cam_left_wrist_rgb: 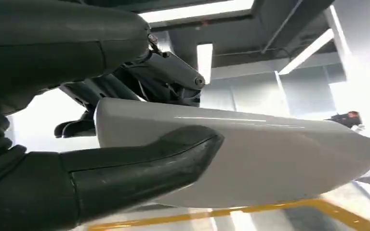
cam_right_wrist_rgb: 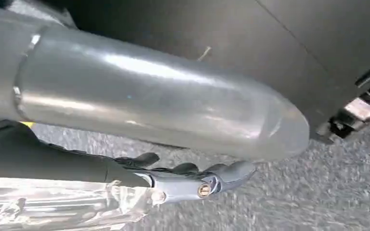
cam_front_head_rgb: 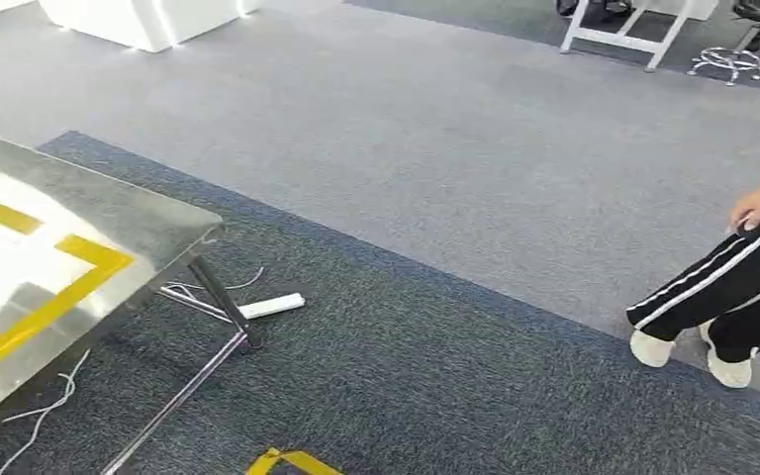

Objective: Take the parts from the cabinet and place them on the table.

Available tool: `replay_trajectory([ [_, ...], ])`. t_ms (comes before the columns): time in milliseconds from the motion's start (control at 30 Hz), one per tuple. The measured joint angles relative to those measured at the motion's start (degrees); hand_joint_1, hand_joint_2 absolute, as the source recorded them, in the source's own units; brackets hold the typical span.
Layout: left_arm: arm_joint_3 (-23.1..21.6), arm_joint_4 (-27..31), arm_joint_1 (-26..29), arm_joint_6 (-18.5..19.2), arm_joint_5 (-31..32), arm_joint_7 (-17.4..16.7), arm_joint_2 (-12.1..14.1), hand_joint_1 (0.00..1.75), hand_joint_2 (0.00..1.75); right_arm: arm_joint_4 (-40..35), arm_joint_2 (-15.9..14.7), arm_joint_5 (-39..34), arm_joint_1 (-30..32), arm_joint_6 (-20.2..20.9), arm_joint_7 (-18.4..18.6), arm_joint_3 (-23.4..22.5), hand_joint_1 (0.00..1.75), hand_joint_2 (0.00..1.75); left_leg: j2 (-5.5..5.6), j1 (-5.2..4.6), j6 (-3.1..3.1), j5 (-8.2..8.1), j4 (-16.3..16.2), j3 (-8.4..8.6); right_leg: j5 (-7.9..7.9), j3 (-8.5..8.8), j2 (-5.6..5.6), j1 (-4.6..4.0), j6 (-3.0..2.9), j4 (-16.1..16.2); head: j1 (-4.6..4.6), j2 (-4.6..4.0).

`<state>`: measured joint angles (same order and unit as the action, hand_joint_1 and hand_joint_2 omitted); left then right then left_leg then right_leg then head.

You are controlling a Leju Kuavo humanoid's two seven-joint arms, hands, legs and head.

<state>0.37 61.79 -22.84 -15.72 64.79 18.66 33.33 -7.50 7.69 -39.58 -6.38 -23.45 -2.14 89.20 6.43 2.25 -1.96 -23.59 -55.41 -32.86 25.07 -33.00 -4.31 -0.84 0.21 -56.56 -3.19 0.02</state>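
part (cam_left_wrist_rgb: 270, 154), white, gripped in left hand (cam_left_wrist_rgb: 139, 120) above table (cam_front_head_rgb: 109, 213).

1. We find no readable text, label, brand, number or sign in any of the views.
2. The yellow tape (cam_front_head_rgb: 54, 302) on the steel table (cam_front_head_rgb: 148, 223), at about nine o'clock in the head view, forms plain lines, not letters.
3. The white part (cam_left_wrist_rgb: 270, 154) held in the left hand (cam_left_wrist_rgb: 139, 168) bears no marking that we can read.
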Motion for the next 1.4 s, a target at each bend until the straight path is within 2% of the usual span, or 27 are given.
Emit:
replay_trajectory([
  [67, 0.0, -0.6, 0.4, -0.6, 1.8, -0.7, 0.0, 1.75, 1.75, 0.0, 0.0, 0.0, -0.1, 0.0, 0.1, 0.0, 0.00, 0.00, 1.20, 0.29, -1.04, 0.45, 1.0, -0.03, 0.12, 0.76, 0.95, -0.28, -0.50, 0.5, 0.00, 0.00],
  [100, 0.0, -0.9, 0.7, -0.9, 2.5, -1.0, 0.1, 1.75, 1.75, 0.0, 0.2, 0.0, -0.2, 0.0, 0.1, 0.0, 0.00, 0.00, 1.13, 0.38, -1.31, 0.69, 0.9, 0.05, -1.06, 1.24, 1.81, 0.57, -0.85, 1.9, 0.13, 0.00],
  [133, -0.1, -1.5, 1.0, -1.6, 3.1, -1.2, -0.1, 1.75, 1.75, 0.0, 0.2, 0.1, -0.3, 0.0, 0.1, 0.0, 0.00, 0.00, -1.98, -0.08, -1.27, -0.45, -0.3, -0.67, -1.91, 1.39, 2.28, 0.44, -0.90, 2.4, 0.26, 0.00],
  [167, -0.3, -2.0, 0.8, -2.0, 3.6, -1.4, -0.4, 1.75, 1.75, 0.0, 0.2, 0.2, -0.2, 0.0, 0.0, 0.0, 0.00, 0.00, -3.96, -0.21, -1.32, -2.82, -3.3, -2.21, -2.10, 1.42, 2.96, 0.44, -1.14, 2.6, 0.74, 0.00],
  [233, -0.6, -2.7, 1.1, -2.6, 4.3, -1.7, -1.2, 1.75, 1.75, 0.0, 0.3, 0.2, 0.0, 0.0, 0.0, 0.0, 0.00, 0.00, -5.41, -0.20, -1.81, -7.30, -12.3, -6.47, -2.18, 1.26, 4.50, 0.41, -1.06, 2.7, 0.74, 0.00],
  [300, -1.0, -3.5, 1.9, -2.8, 4.8, -1.8, -1.7, 1.75, 1.75, 0.0, 0.3, 0.2, 0.0, 0.0, 0.1, 0.0, 0.00, 0.00, -5.64, -0.02, -2.21, -7.79, -16.0, -8.40, -2.05, 0.75, 5.91, 0.46, -0.95, 2.3, 0.81, 0.00],
  [367, -1.4, -4.0, 2.2, -3.0, 5.0, -2.0, -1.9, 1.75, 1.75, 0.0, 0.4, 0.4, 0.0, 0.0, 0.1, 0.0, 0.00, 0.00, -6.14, 0.23, -2.67, -3.79, -9.9, -5.18, -1.68, 0.34, 7.18, 0.72, -0.38, 1.5, 0.79, 0.00],
  [400, -1.5, -4.2, 2.3, -3.3, 5.2, -2.1, -2.1, 1.75, 1.75, 0.0, 0.4, 0.5, 0.0, 0.0, 0.1, 0.0, 0.00, 0.00, -7.27, 0.35, -3.01, -1.60, -5.0, -2.34, -1.33, 0.28, 7.78, 0.93, 0.14, 1.1, 0.83, 0.00],
  [433, -1.6, -4.4, 2.3, -3.5, 5.3, -2.3, -2.3, 1.75, 1.75, 0.0, 0.4, 0.5, -0.1, 0.0, 0.1, 0.0, 0.00, 0.00, -9.95, 0.52, -3.51, -0.48, -0.8, 0.30, -0.87, 0.30, 8.27, 0.64, 0.86, 0.3, 0.87, 0.00],
  [500, -1.8, -4.8, 2.5, -3.9, 5.4, -2.5, -3.1, 1.75, 1.75, 0.0, 0.2, 0.7, -0.2, 0.0, 0.1, 0.0, 0.00, 0.00, -9.21, 0.20, -1.41, -0.65, -0.6, 0.10, 0.26, -0.16, 9.27, 0.31, 1.35, -0.1, 0.44, 0.02],
  [600, -1.8, -5.4, 3.3, -4.0, 5.5, -2.6, -3.3, 1.75, 1.75, 0.0, 0.2, 0.7, -0.2, 0.1, 0.1, 0.0, 0.00, 0.00, -7.47, 0.03, -0.07, -0.79, -0.9, -0.24, 0.77, 0.27, 10.73, 0.65, 1.92, -0.1, 0.33, 0.00],
  [667, -1.8, -5.5, 3.3, -4.0, 5.6, -2.7, -3.3, 1.75, 1.75, 0.0, 0.2, 0.8, -0.2, 0.1, 0.1, 0.0, 0.00, 0.00, -6.62, 0.10, 0.58, -0.52, -0.9, -0.36, 4.22, -1.23, 6.38, 1.06, 2.54, -4.3, 0.35, 0.00],
  [767, -1.8, -5.7, 3.3, -4.1, 5.9, -2.7, -3.8, 1.75, 1.75, 0.0, 0.2, 1.0, 0.0, 0.1, 0.1, 0.0, 0.00, 0.00, -5.13, -0.12, 1.00, -0.57, -0.9, -0.49, 10.59, -8.05, 4.50, 0.93, 2.47, -18.5, 0.20, 0.00],
  [800, -1.9, -5.8, 3.3, -4.2, 6.0, -2.7, -4.0, 1.75, 1.75, 0.0, 0.2, 1.0, 0.1, 0.0, 0.2, 0.0, 0.00, 0.00, -4.49, -0.14, 1.05, -0.60, -0.9, -0.45, 10.33, -9.12, 4.41, 0.82, 2.30, -19.9, 0.07, 0.00],
  [833, -2.0, -5.9, 3.3, -4.3, 6.5, -2.8, -4.0, 1.75, 1.75, 0.0, 0.2, 1.0, 0.0, 0.0, 0.2, 0.0, 0.00, 0.00, -3.81, -0.18, 1.06, -0.63, -0.9, -0.38, 8.62, -8.54, 4.36, 0.80, 1.99, -18.3, 0.04, 0.00],
  [900, -2.2, -6.1, 3.3, -4.9, 7.6, -3.1, -4.1, 1.75, 1.75, 0.0, 0.2, 1.2, 0.0, 0.2, 0.1, 0.0, 0.00, 0.00, -2.55, -0.28, 1.01, -0.67, -0.9, -0.15, 3.36, -4.70, 3.45, 0.76, 1.01, -9.2, 0.13, 0.00],
  [933, -2.4, -6.1, 3.2, -5.2, 8.0, -3.1, -4.1, 1.75, 1.75, 0.0, 0.2, 1.2, 0.0, 0.2, 0.1, 0.0, 0.00, 0.00, -1.96, -0.15, 0.95, -0.71, -0.8, -0.05, 0.80, -2.04, 1.34, 0.65, 0.30, -3.6, 0.09, 0.00],
  [967, -2.4, -6.2, 3.1, -5.4, 8.1, -3.2, -4.3, 1.75, 1.75, 0.0, 0.2, 1.2, 0.0, 0.3, 0.1, 0.0, 0.00, 0.00, -1.51, -0.05, 0.66, -0.85, -0.9, -0.09, 0.13, -0.80, -1.48, 0.44, -0.25, -0.8, 0.22, 0.00],
  [1033, -2.6, -6.4, 3.2, -5.7, 8.7, -3.5, -4.5, 1.75, 1.75, 0.0, 0.2, 1.3, 0.0, 0.4, 0.1, 0.0, 0.00, 0.00, -0.23, 0.17, -0.15, -0.64, -0.4, -0.08, -0.09, 0.05, 0.12, -0.01, -0.04, -0.6, 0.00, 0.02],
  [1100, -2.8, -6.4, 3.6, -5.9, 9.0, -3.6, -4.3, 1.75, 1.75, 0.0, 0.2, 1.3, -0.1, 0.4, 0.1, 0.0, 0.00, 0.00, 0.83, 0.37, -1.10, -0.10, 0.5, 0.09, -0.58, 0.55, 1.08, -0.09, -0.52, 0.4, -0.11, 0.00],
  [1133, -2.8, -6.4, 3.9, -6.0, 9.0, -3.7, -4.1, 1.75, 1.75, 0.0, 0.3, 1.4, -0.3, 0.4, 0.1, 0.0, 0.00, 0.00, -0.66, 0.47, -1.00, -0.35, 0.0, 0.03, -1.31, 1.10, 1.87, 0.35, -0.42, 1.6, 0.07, 0.00],
  [1167, -2.7, -6.4, 3.8, -6.2, 9.0, -3.8, -3.8, 1.75, 1.75, 0.0, 0.3, 1.4, -0.3, 0.4, 0.0, 0.0, 0.00, 0.00, -3.24, -0.02, -0.98, -1.93, -1.8, -1.01, -1.42, 1.30, 2.28, 0.38, -0.98, 2.1, 0.29, 0.00],
  [1200, -2.8, -6.5, 3.5, -6.4, 9.0, -3.8, -3.8, 1.75, 1.75, 0.0, 0.3, 1.4, -0.3, 0.4, 0.0, 0.0, 0.00, 0.00, -4.69, -0.24, -1.17, -4.35, -5.9, -3.03, -1.52, 1.47, 3.03, 0.37, -1.04, 2.3, 0.59, 0.00],
  [1267, -3.0, -6.5, 3.6, -6.5, 9.2, -3.9, -4.0, 1.75, 1.75, 0.0, 0.3, 1.5, -0.1, 0.4, 0.0, 0.0, 0.00, 0.00, -5.42, -0.19, -1.61, -7.97, -14.6, -7.49, -1.41, 1.25, 4.39, 0.38, -1.13, 2.1, 0.61, 0.00],
  [1300, -3.0, -6.5, 3.9, -6.5, 9.4, -4.0, -4.0, 1.75, 1.75, 0.0, 0.3, 1.5, -0.1, 0.4, 0.0, 0.0, 0.00, 0.00, -5.49, -0.08, -1.82, -8.18, -16.7, -8.63, -1.32, 1.06, 4.98, 0.41, -1.10, 1.9, 0.68, 0.00],
  [1367, -3.0, -6.6, 4.1, -6.6, 9.7, -4.1, -4.0, 1.75, 1.75, 0.0, 0.4, 1.5, -0.1, 0.5, 0.0, 0.0, 0.00, 0.00, -5.81, 0.22, -2.27, -5.08, -13.3, -6.99, -0.94, 0.77, 6.10, 0.61, -0.59, 1.3, 0.64, 0.00],
  [1400, -3.0, -6.6, 4.1, -6.7, 9.9, -4.2, -4.0, 1.75, 1.75, 0.0, 0.4, 1.5, -0.1, 0.5, 0.0, 0.0, 0.00, 0.00, -6.42, 0.39, -2.58, -2.41, -8.4, -4.15, -0.54, 0.72, 6.72, 0.91, -0.10, 0.7, 0.66, 0.00],
])
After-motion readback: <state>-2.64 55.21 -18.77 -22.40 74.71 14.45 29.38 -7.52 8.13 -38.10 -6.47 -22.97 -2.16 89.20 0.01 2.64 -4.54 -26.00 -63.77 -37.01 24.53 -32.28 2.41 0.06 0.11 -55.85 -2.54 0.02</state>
